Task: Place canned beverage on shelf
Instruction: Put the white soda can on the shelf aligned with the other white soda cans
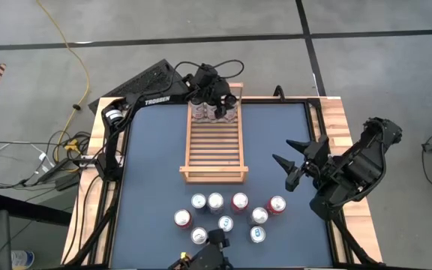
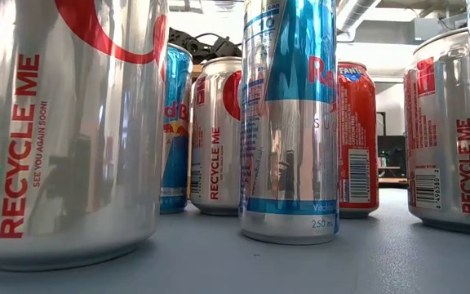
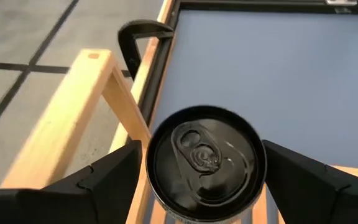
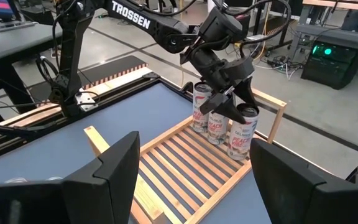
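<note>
The light-wood slatted shelf (image 1: 213, 146) lies on the blue table. Three cans (image 1: 213, 112) stand upright in a row at its far end, against the far rail (image 3: 61, 118). My left gripper (image 1: 214, 96) is open and points down over them. Its fingers (image 3: 114, 177) stand on either side of the right-hand can's black top (image 3: 204, 163) with a thin gap on each side. The right wrist view shows this gripper (image 4: 229, 102) at the can tops. My right gripper (image 1: 295, 161) is open and empty, right of the shelf.
Several loose cans (image 1: 227, 217) stand in a cluster near the table's near edge and fill the low view (image 2: 288, 122). The table's wooden border (image 1: 340, 127) and a black clamp (image 3: 132, 37) lie by the shelf's far end. Bare blue table (image 1: 152, 157) lies on both sides of the shelf.
</note>
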### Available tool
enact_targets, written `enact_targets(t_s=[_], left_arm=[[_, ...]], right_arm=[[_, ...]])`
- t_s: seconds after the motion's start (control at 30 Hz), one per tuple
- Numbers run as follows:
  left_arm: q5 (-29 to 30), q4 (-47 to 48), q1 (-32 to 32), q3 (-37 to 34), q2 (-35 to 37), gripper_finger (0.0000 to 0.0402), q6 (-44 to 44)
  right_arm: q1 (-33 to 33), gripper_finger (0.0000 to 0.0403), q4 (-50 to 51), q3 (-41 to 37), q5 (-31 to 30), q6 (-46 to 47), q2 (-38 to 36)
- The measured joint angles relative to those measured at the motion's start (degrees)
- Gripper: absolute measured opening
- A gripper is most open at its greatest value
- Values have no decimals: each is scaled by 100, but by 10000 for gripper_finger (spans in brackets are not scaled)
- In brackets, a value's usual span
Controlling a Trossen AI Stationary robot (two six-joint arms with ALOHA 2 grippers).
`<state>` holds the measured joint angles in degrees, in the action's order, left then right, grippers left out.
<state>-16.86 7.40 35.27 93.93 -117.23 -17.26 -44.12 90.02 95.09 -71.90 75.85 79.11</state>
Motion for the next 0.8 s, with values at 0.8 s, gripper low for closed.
enact_targets(t_s=[0.8], left_arm=[[142, 1524, -2, 1380, 27, 307, -449]], right_arm=[[156, 276, -7, -20, 45, -65, 0]])
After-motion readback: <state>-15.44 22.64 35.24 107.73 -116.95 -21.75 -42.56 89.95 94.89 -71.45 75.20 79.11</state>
